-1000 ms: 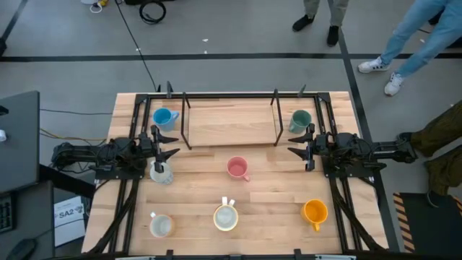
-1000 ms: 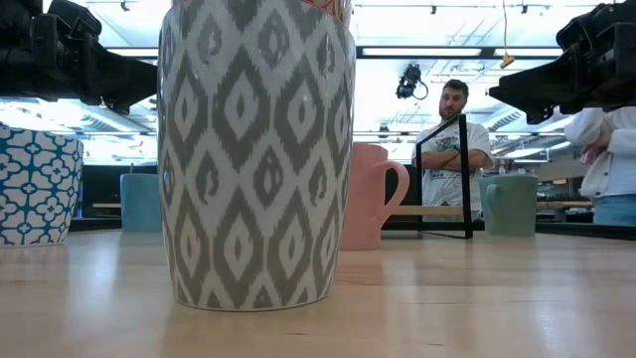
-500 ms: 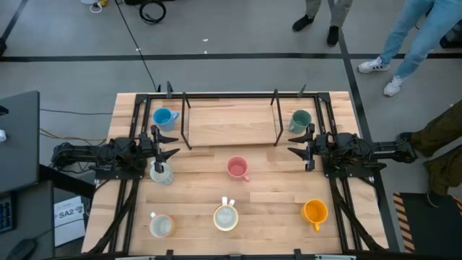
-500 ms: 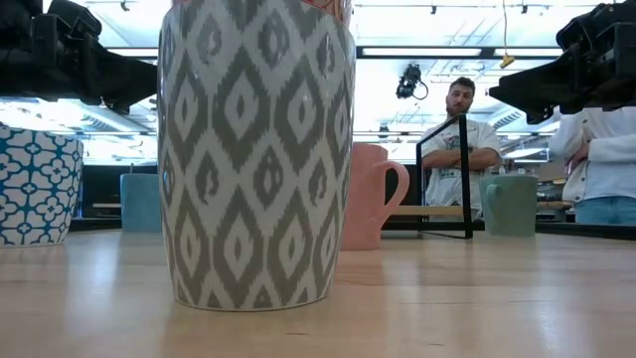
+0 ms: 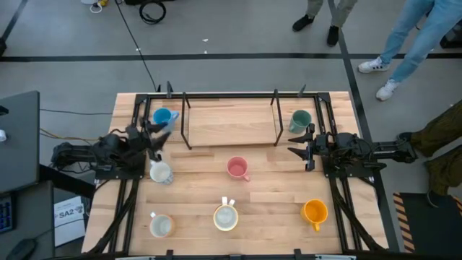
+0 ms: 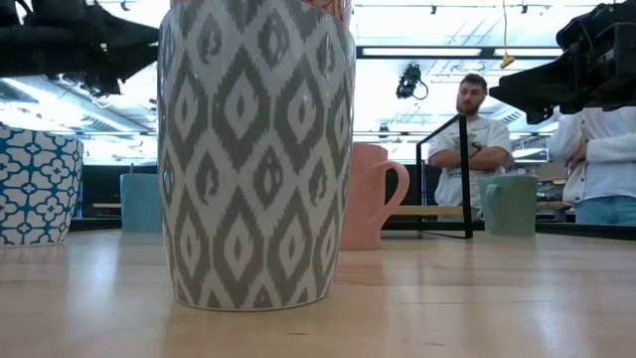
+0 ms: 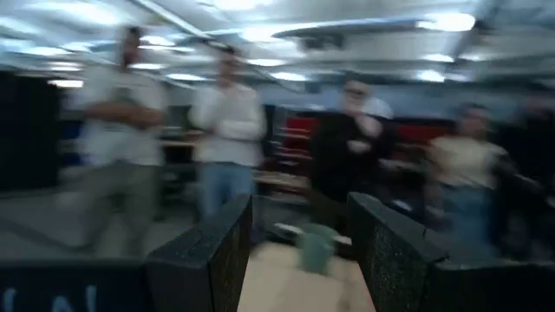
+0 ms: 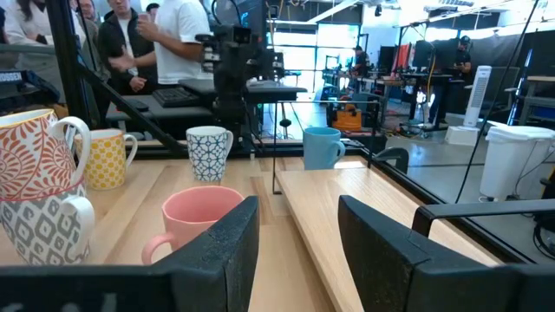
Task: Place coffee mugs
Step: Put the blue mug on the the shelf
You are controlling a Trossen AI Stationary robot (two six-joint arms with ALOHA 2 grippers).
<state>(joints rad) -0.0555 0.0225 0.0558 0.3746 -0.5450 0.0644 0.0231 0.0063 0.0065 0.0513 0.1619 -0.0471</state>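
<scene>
Several coffee mugs stand upright on their bases on the wooden table: blue [image 5: 164, 117] at far left, green [image 5: 299, 120] at far right, pink [image 5: 237, 168] in the middle, orange [image 5: 315, 211] at near right, a patterned white one [image 5: 160, 173], a pale one [image 5: 161, 225] and a grey-patterned one [image 6: 256, 149] near the front edge. My left gripper [image 5: 160, 132] hovers open between the blue and the patterned white mug, holding nothing. My right gripper [image 5: 294, 148] hovers open at the right, below the green mug, its fingers [image 8: 234, 238] level and empty.
A black wire frame [image 5: 186, 119] stands on the far half of the table between the blue and green mugs. People stand beyond the table's far edge [image 6: 467, 129]. Bare wood lies between the pink mug and the frame.
My left gripper has risen and tipped its fingers upward, turning a little at the wrist and shifting slightly toward the blue mug. It stays open and empty. The mugs have not moved.
</scene>
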